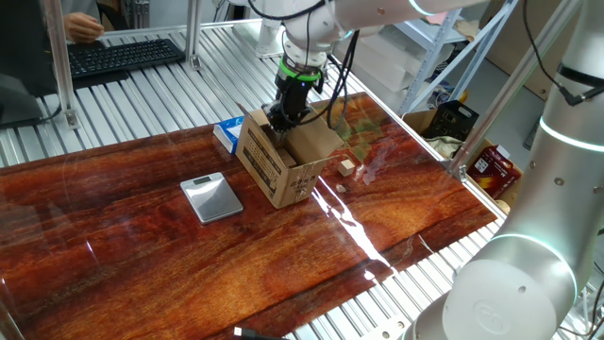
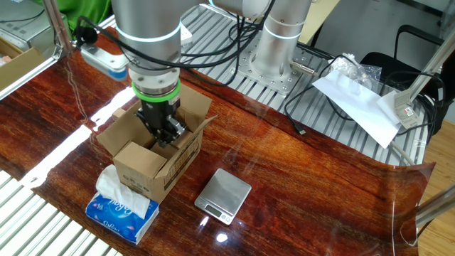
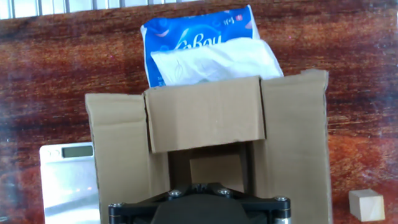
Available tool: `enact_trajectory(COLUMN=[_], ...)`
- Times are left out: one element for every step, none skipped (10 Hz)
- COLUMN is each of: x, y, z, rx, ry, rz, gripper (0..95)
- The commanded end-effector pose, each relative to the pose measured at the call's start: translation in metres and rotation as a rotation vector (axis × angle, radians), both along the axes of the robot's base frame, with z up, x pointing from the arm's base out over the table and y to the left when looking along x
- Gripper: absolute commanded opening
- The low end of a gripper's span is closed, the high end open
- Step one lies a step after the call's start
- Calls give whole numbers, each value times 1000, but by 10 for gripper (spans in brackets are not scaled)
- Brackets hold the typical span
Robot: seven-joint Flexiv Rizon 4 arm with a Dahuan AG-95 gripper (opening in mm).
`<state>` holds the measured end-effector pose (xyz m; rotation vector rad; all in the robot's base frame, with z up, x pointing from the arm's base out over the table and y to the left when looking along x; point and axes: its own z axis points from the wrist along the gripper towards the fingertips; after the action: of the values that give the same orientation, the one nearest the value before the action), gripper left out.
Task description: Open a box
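We find the end effector [image 2: 168, 133] clenched on nothing, pointing straight down into the mouth of the box [image 2: 153, 158], which sits on the counter [image 2: 298, 178]. In the hand view, both side flaps are spread outward; the far flap [image 3: 205, 114] ahead remains partly folded over the opening.
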<state>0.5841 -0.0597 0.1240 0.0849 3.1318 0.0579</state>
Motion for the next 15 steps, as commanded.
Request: enact_trajectory(x=[5,8,11,13,17,20,23,25,27,28,30,32,33,36,37], y=[0,0,1,1,1,0,1,2,2,3,4,5,5,5,4], z=[4,6,8,9,11,12,14,15,15,15,17,19,20,22,23], rx=[-6,-10,-14,-17,-18,-19,-19,-19,-20,-20,-24,-27,-28,-30,-31], ry=[2,4,4,4,4,5,7,7,8,9,10,12,16,21,22], rz=[2,4,5,6,8,9,9,6,5,3,3,4,5,6,7], gripper=[0,0,0,0,0,0,0,0,0,0,0,0,0,0,0])
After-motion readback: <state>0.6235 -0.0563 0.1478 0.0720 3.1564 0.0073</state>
